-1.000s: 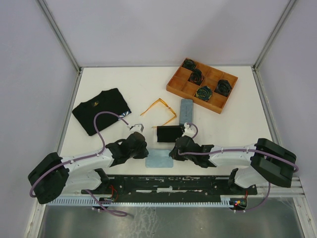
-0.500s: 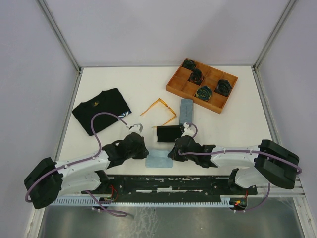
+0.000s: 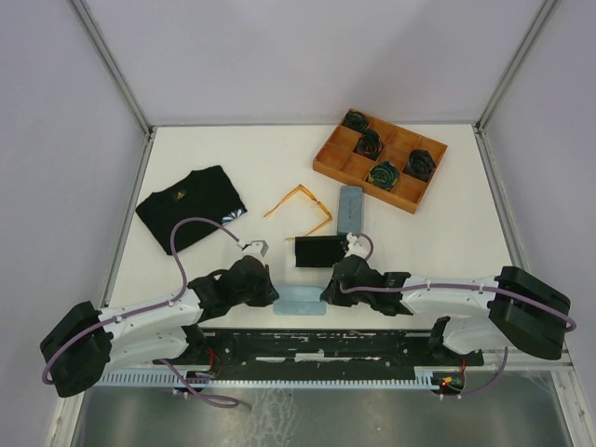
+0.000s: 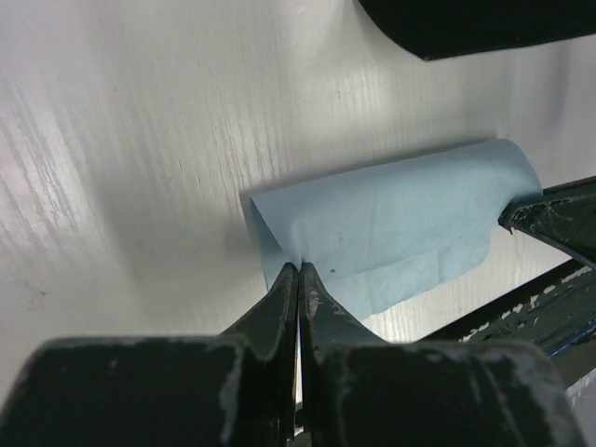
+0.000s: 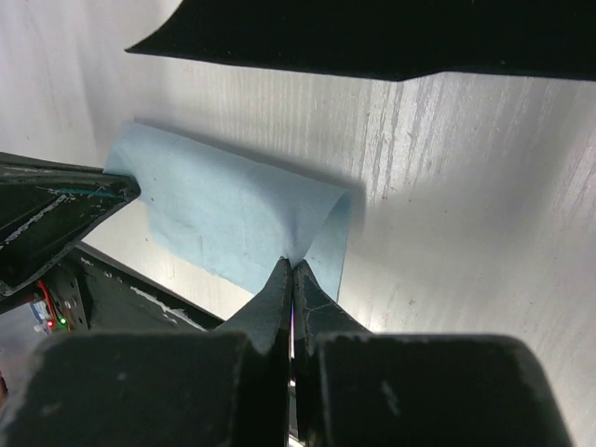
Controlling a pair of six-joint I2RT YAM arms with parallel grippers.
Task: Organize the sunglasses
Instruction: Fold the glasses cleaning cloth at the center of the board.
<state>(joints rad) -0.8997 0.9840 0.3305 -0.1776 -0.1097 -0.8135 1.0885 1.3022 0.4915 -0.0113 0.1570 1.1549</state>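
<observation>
Orange sunglasses [image 3: 300, 207], temples splayed, mid-table at 12 o'clock from cloth [image 3: 300, 301], grey case [image 3: 350, 207] just beside at their 3; prob. light, thin stiff plastic, slick and brittle, so take at bridge or hinge, not lens. Left gripper [image 4: 300, 268] and right gripper [image 5: 291, 264] both pinched shut on opp. edges of cloth. Room: bare table at 11–12 o'clock of the pair; black case [image 3: 318, 250] at 6, tray [image 3: 332, 152] at 2; no red pair seen.

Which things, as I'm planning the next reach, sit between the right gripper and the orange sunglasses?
The black case lies directly between the right gripper, shut on the blue cloth, and the orange sunglasses.
</observation>
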